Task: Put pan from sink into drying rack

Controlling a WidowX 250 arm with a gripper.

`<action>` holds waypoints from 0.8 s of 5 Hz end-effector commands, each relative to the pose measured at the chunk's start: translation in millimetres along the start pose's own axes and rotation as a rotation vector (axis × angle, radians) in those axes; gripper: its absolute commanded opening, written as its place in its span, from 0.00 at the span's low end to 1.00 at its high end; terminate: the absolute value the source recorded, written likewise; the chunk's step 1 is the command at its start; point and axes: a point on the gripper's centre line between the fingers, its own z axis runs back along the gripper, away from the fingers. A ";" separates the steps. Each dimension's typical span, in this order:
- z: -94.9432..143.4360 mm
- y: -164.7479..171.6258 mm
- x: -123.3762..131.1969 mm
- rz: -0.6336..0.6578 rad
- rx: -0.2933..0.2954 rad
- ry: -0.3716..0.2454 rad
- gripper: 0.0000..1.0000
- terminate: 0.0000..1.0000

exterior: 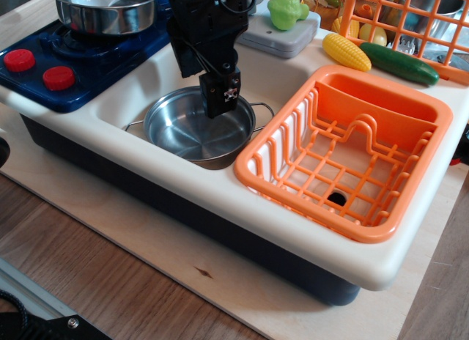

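Pan (196,127) lies flat in the sink (139,83), beside the drying rack (352,153). Pincer (220,105) hangs at its far rim, probably to grip there; it is open, not clenched.

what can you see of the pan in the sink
The pan is wide, shallow, round and looks like shiny steel, with thin wire loop handles at its left and right. It sits upright and empty in the cream sink, close beside the orange rack. The black gripper hangs over its far rim; whether they touch cannot be told.
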 end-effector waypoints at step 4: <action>-33.7 26.8 7.5 -0.212 -0.069 -0.116 1.00 0.00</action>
